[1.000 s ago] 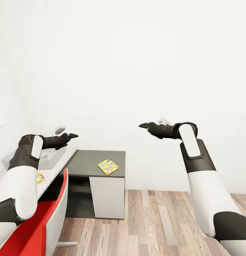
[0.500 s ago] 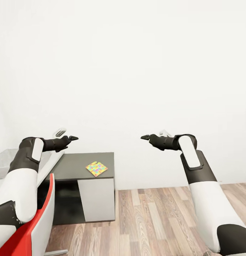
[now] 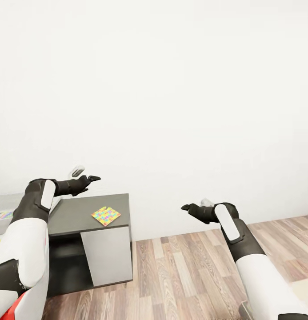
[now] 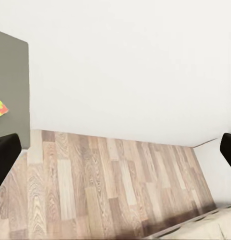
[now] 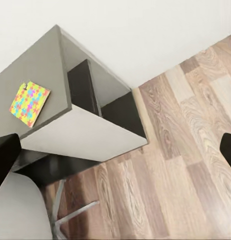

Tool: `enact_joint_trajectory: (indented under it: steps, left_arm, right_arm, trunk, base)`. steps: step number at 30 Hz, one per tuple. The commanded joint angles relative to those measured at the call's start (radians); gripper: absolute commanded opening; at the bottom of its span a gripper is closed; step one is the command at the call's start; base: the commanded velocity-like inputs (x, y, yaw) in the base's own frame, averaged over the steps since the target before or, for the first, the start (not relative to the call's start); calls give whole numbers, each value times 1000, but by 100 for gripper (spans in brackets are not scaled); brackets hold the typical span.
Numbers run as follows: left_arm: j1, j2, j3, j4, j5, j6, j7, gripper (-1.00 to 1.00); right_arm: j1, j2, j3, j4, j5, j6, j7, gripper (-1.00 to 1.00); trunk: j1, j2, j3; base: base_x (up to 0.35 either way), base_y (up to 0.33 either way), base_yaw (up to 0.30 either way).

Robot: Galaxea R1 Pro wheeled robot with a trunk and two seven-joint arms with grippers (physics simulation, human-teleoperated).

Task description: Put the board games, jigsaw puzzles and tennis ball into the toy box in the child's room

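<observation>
— Looking from the head camera, what sits on the long L-shaped desk with the dark grey corner section (image 3: 74, 213)?

— One thin square jigsaw puzzle sheet of yellow, pink, blue and green pieces (image 3: 106, 216) lies flat on that dark corner top, near its front edge and apart from the white wall (image 3: 171, 89) behind the desk. It appears again in the right wrist view (image 5: 29, 104), and a sliver of it in the left wrist view (image 4: 0, 107).

— And the arms?

— The left gripper (image 3: 92, 179) hangs in the air above the back of the dark desk corner, well clear of the puzzle. Its two dark fingers (image 4: 6, 157) stand far apart with nothing between them. The right gripper (image 3: 186, 207) is off to the right of the desk, over the wood-plank floor (image 3: 185, 275), lower than the left one. Its fingers (image 5: 4, 152) are likewise spread wide and empty.

— Anything else near the desk?

— A white drawer front (image 3: 107, 255) under the dark top, and a corner of the red chair (image 3: 11, 311) in front of the desk's left part.
</observation>
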Motion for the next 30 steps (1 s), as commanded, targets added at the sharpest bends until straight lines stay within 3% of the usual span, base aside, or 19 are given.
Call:
enact_joint_trajectory:
  steps: [1,6,10,14,15,19,20,24,30]
  left_arm:
    - [4,1,1,-2,1,6,-10,100]
    - [39,6,-31,-42,1,6,-45,100]
    - [88,8,-47,-104,1,8,-58,100]
    - [141,9,-52,-165,1,9,-63,100]
    - [162,9,-52,-182,1,9,-64,100]
    - [201,10,-49,-206,1,10,-65,100]
    - [220,11,-47,-213,1,10,-65,100]
    - [259,15,-45,-228,0,14,-66,100]
    - [365,74,-45,-284,7,18,-96,100]
  right_arm:
    - [11,0,2,17,3,-18,-9,100]
    - [54,7,14,123,50,-115,-7,100]
    - [65,12,68,222,64,-191,-6,100]
    - [69,15,179,330,73,-289,-7,100]
    - [69,16,233,372,74,-332,-7,100]
    - [70,17,337,429,73,-403,-9,100]
    - [70,18,381,445,72,-426,-13,100]
    - [74,22,440,462,72,-452,-16,100]
    - [144,25,474,467,75,-476,-19,100]
  trunk:
    - [0,-1,1]
    - [0,-1,6]
    - [0,-1,11]
    - [0,-1,15]
    - [0,-1,16]
    - [0,-1,17]
    - [0,-1,17]
    - [0,-1,17]
    - [0,-1,17]
  base:
    - [0,0,-234]
    - [0,0,-230]
    - [0,0,-220]
    - [0,0,-157]
    - [0,0,-86]
    - [0,0,-51]
    - [0,0,-22]
    - [0,0,-13]
    - [0,0,-4]
